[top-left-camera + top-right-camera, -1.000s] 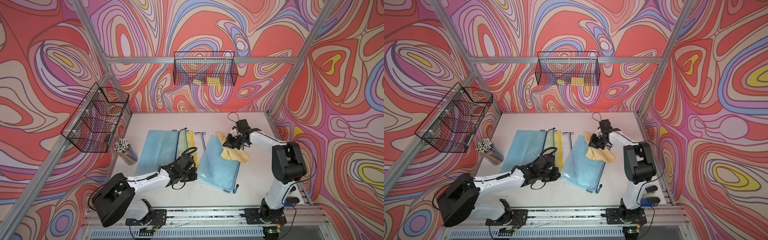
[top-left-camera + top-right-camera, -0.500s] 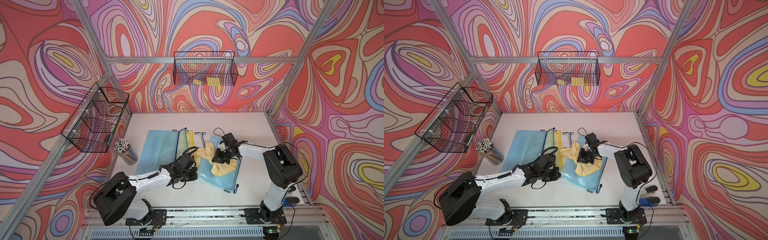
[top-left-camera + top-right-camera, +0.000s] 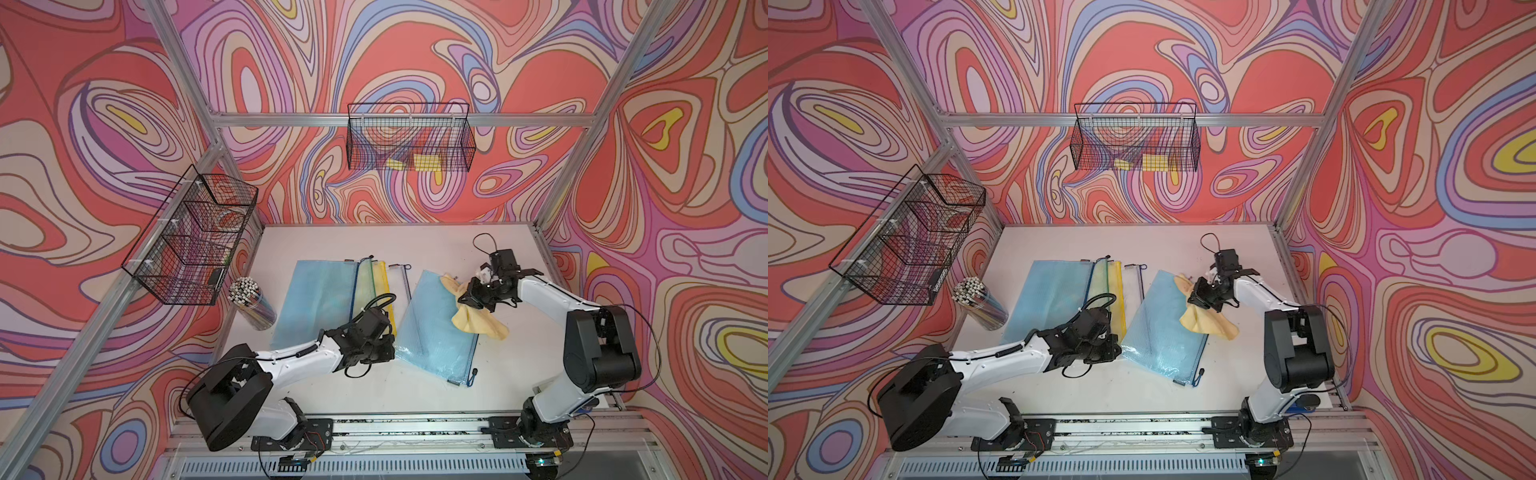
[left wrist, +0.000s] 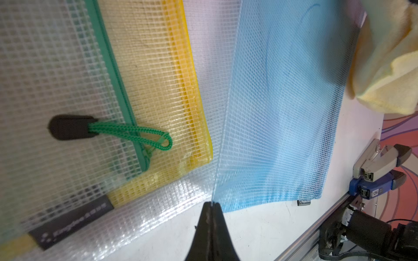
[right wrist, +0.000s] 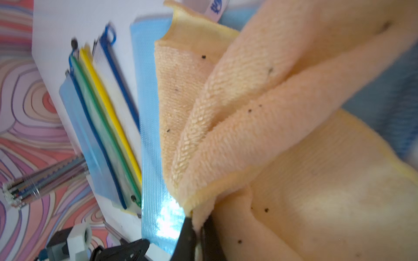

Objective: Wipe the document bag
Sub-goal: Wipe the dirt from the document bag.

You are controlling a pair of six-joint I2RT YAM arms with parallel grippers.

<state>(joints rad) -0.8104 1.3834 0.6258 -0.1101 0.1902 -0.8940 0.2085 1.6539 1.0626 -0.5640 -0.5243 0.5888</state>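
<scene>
We see a light-blue, grid-patterned document bag (image 3: 432, 332), a pale yellow cloth (image 5: 294, 180) with dark flecks, a white table (image 3: 415, 245), and walls (image 3: 374, 62) swirled red, pink and purple.

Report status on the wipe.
Left end effector shut on blue bag corner. Right end effector shut on cloth, cloth lying across bag's edge. Other bags alongside, not blocking.

Both top views look down from high above the front rail (image 3: 415, 422) toward the back wall (image 3: 291, 62), and you see the same whole surface (image 3: 436, 245) in each. Your left wrist view looks along the left fingers (image 4: 202, 230), close over the blue document bag (image 4: 282, 113). Your right wrist view sits nearer still, against the yellow cloth (image 5: 271, 113) at that bag's edge.
</scene>
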